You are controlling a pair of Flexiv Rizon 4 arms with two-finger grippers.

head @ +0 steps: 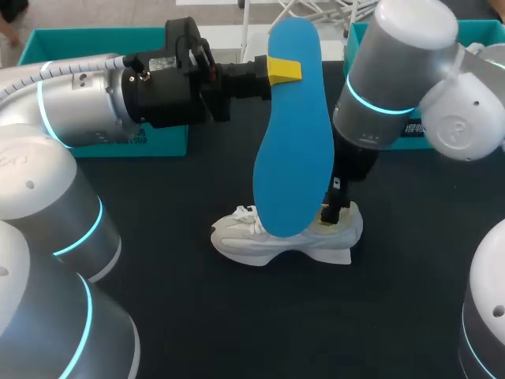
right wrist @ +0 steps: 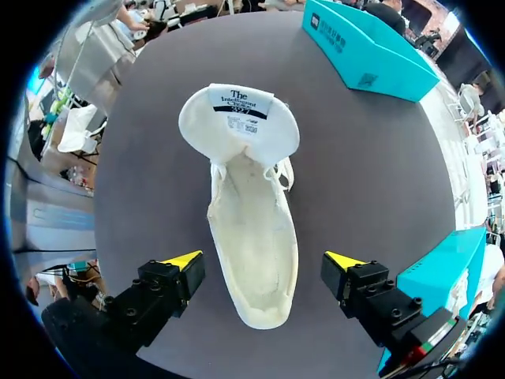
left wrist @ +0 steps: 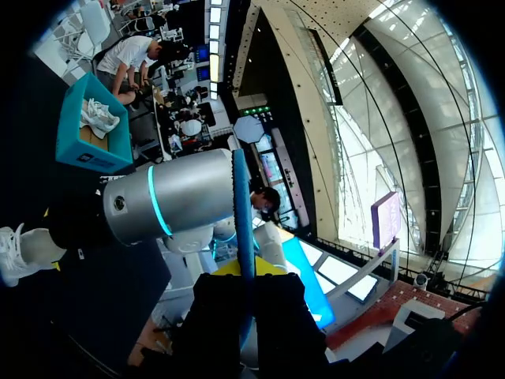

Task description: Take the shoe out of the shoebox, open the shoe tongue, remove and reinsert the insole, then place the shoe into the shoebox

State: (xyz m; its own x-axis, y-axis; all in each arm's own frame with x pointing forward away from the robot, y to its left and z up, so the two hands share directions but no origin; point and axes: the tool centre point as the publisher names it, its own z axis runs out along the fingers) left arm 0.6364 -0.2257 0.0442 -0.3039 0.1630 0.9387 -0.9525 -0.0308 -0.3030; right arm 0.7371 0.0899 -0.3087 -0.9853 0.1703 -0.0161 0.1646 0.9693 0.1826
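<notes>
Holding the blue insole upright above the middle of the bench, the left arm's fingers are clenching it near its upper end, one yellow tip showing on its face. The left wrist view is showing the insole edge-on, pinched between those fingers. To my eye it is hanging there so that its lower end is pointing at the mouth of the white shoe, ready to slide back in.

That shoe is standing on its sole near the bench's middle. From above, the shoe is looking hollow, and its tongue is lying folded forward, leaving the opening wide.

Moving at the heel, the right arm's fingers are spread apart, one on each side and touching nothing. I judge they are on their way to take hold of the insole's lower end.

One teal shoebox is sitting at the bench's far left corner, where the shoe is meant to end up.
</notes>
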